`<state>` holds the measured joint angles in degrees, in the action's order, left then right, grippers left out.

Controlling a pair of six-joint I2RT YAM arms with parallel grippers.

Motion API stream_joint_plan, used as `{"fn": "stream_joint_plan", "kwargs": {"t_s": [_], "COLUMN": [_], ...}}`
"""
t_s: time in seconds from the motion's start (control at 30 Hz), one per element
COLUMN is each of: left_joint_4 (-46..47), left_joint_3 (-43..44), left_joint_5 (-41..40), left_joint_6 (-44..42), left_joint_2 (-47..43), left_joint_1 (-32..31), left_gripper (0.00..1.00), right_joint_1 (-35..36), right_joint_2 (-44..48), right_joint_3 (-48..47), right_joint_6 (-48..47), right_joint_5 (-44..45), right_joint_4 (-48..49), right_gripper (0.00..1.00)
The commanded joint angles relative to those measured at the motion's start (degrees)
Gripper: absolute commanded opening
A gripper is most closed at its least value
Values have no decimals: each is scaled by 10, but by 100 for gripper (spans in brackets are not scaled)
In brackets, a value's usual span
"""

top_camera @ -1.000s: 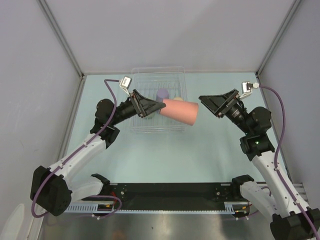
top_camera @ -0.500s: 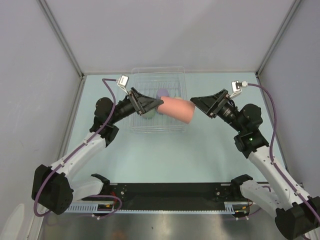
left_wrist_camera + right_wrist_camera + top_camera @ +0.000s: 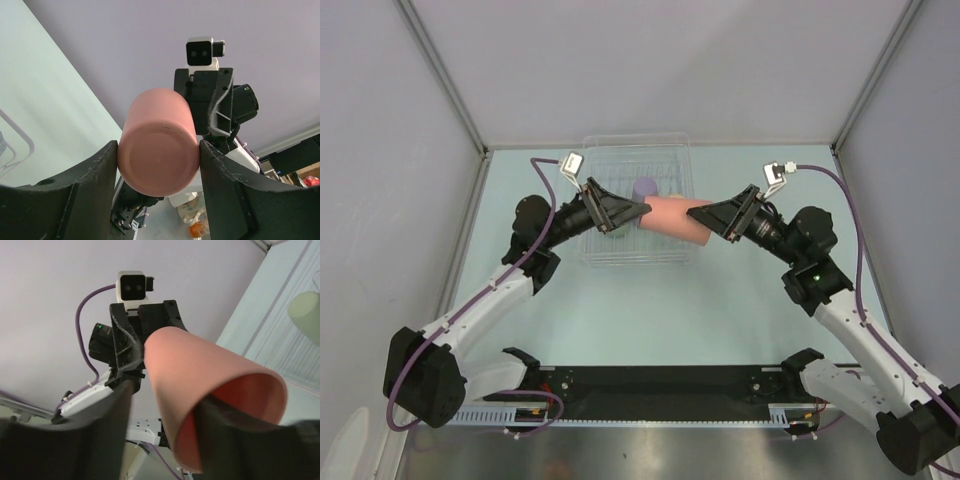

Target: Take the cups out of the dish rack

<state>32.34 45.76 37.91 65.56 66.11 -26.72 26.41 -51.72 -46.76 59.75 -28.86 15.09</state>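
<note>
Salmon-pink cup (image 3: 670, 219), plain, smooth and matte, hangs on its side above the right part of the dish rack (image 3: 610, 258). The left gripper (image 3: 638, 211) clamps its closed base. The right gripper (image 3: 708, 216) straddles the open rim; whether it pinches cannot be told. A lavender cup (image 3: 645, 187) stands in the rack's far part.

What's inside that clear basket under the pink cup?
A lavender plastic tumbler and a pale green one. The salmon-pink tumbler and left gripper hide the rest.
</note>
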Motion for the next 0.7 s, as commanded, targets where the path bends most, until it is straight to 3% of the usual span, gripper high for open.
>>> {"fn": "stream_joint_plan", "kwargs": {"t_s": [0.0, 0.07, 0.17, 0.27, 0.33, 0.47, 0.53, 0.67], "left_joint_4": [22, 20, 19, 13, 4, -63, -188, -346], "left_joint_3": [15, 13, 10, 10, 13, 33, 71, 127], "left_joint_5": [8, 8, 10, 11, 13, 2, -47, -128], "left_joint_6": [-6, -6, -5, -3, -4, -41, -100, -173], "left_joint_2": [1, -3, -4, -3, -2, -8, -20, -32], "left_joint_1": [-2, -2, -2, -2, -2, -2, -2, -2], "left_gripper": [0, 0, 0, 4, 16, 89, 100, 100], "right_joint_1": [2, 4, 4, 4, 5, -10, -23, -69], "right_joint_2": [-2, -3, -5, -7, -4, 9, 13, 1], "right_joint_3": [-21, -22, -24, -25, -30, -71, -112, -201], "right_joint_6": [5, 1, -2, -2, -9, -62, -87, -163], "right_joint_5": [-10, -7, -4, -1, 3, 30, 54, 110], "right_joint_4": [27, 20, 12, 6, -8, -84, -147, -311], "right_gripper": [36, 17, 0, 0, 0, 0, 0, 0]}}
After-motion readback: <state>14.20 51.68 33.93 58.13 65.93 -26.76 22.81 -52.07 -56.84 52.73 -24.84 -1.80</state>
